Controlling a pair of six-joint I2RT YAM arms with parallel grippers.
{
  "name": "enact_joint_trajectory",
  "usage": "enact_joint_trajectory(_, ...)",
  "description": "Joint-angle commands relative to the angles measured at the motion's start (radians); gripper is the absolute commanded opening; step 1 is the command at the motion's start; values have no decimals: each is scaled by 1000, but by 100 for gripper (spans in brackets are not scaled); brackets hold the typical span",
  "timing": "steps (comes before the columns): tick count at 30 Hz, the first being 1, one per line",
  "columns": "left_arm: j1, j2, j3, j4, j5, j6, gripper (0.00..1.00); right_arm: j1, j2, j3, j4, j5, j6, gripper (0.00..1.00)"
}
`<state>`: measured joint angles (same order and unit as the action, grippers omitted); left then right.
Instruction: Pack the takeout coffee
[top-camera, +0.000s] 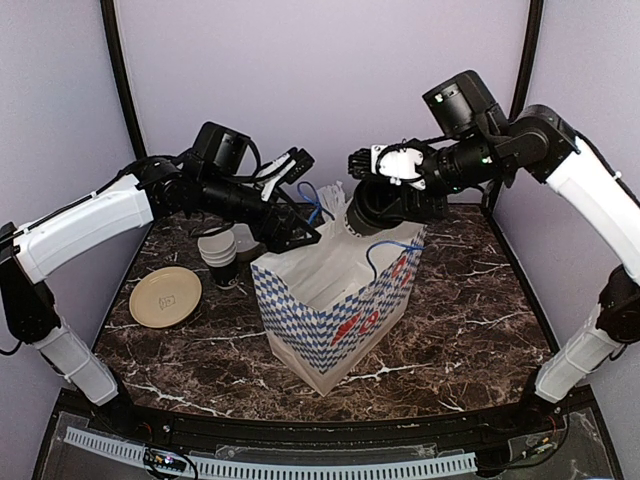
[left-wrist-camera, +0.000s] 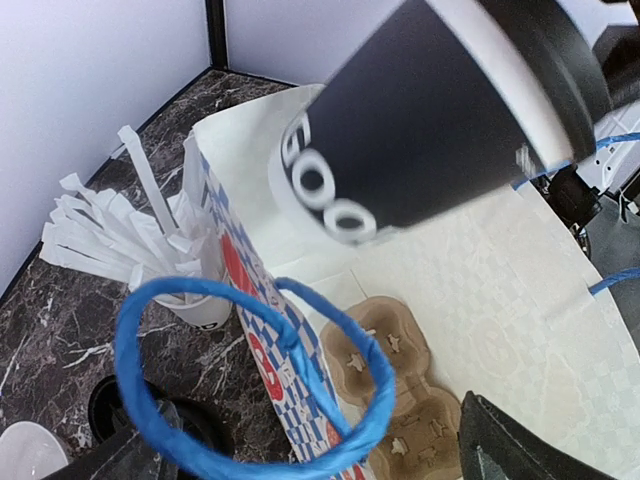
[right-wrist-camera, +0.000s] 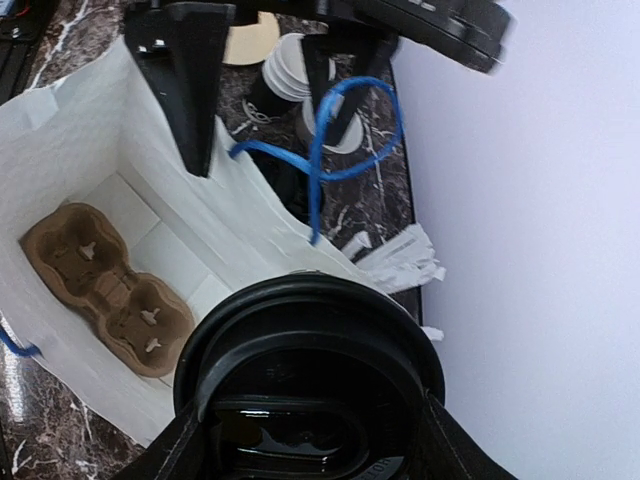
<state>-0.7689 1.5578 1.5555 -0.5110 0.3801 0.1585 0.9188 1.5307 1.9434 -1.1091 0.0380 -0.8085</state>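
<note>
The takeout coffee (right-wrist-camera: 310, 380), a black cup with a black lid, hangs tilted over the back rim of the blue-checked paper bag (top-camera: 335, 310), and my right gripper (right-wrist-camera: 310, 445) is shut on its sides. From above, the cup (top-camera: 360, 220) sits at the bag's far edge under the right gripper (top-camera: 385, 205). A brown cardboard cup carrier (left-wrist-camera: 400, 400) lies on the bag's floor. My left gripper (top-camera: 293, 228) stands open at the bag's back-left corner. Its fingers straddle the bag wall and a blue handle loop (left-wrist-camera: 260, 390). The cup (left-wrist-camera: 430, 110) fills the upper part of the left wrist view.
A white cup of paper-wrapped straws (left-wrist-camera: 185, 290) stands just behind the bag. A stack of black-and-white cups (top-camera: 222, 255) and a tan plate (top-camera: 165, 297) sit left of the bag. The second blue handle (top-camera: 390, 248) rises from the bag's right wall.
</note>
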Motion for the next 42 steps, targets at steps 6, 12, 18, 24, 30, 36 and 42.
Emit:
enact_joint_trajectory(6,-3,-63,25,17,-89,27,99,-129,-161,20,98,110,46,59)
enact_joint_trajectory(12,-4,-9,104,-109,-66,-16,95,-178,-209,-19,116,120,80,59)
enact_joint_trajectory(18,-4,76,184,-186,12,-68,80,-179,-210,-36,93,49,52,59)
enact_joint_trajectory(24,-24,145,281,-259,73,-126,74,-176,-202,-44,80,-25,42,59)
enact_joint_trajectory(30,-36,193,321,-328,-25,-139,64,-122,-194,-69,66,-57,25,59)
enact_joint_trajectory(36,-39,267,441,-418,56,-59,28,-15,-155,-82,22,-10,-16,58)
enact_joint_trajectory(42,-54,327,497,-460,105,0,14,56,-130,-105,1,38,-36,58)
